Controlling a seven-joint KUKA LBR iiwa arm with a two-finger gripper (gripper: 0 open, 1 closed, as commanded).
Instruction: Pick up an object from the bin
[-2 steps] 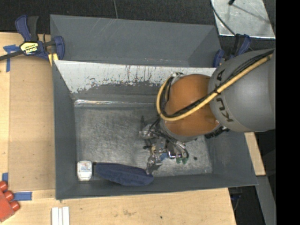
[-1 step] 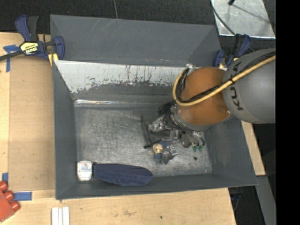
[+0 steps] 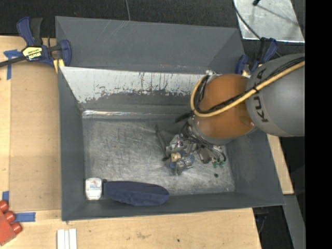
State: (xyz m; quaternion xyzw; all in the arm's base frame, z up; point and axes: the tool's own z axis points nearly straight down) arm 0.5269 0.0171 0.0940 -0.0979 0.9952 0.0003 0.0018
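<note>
Dark blue cloth point(image 3: 136, 193), flat, lower left

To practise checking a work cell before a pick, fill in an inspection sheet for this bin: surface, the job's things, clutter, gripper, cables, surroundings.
Surface: grey metal bin, floor scuffed and scratched.
Job's things: dark blue cloth piece lying flat along the near wall; small white item at its left end.
Clutter: small bits by the gripper, too tangled to name.
Gripper: gripper low over the right part of the floor, apart from the cloth piece and the white item.
Cables: yellow cable runs across the orange wrist cover.
Surroundings: red thing outside the bin's near left corner, kind unclear.
</note>
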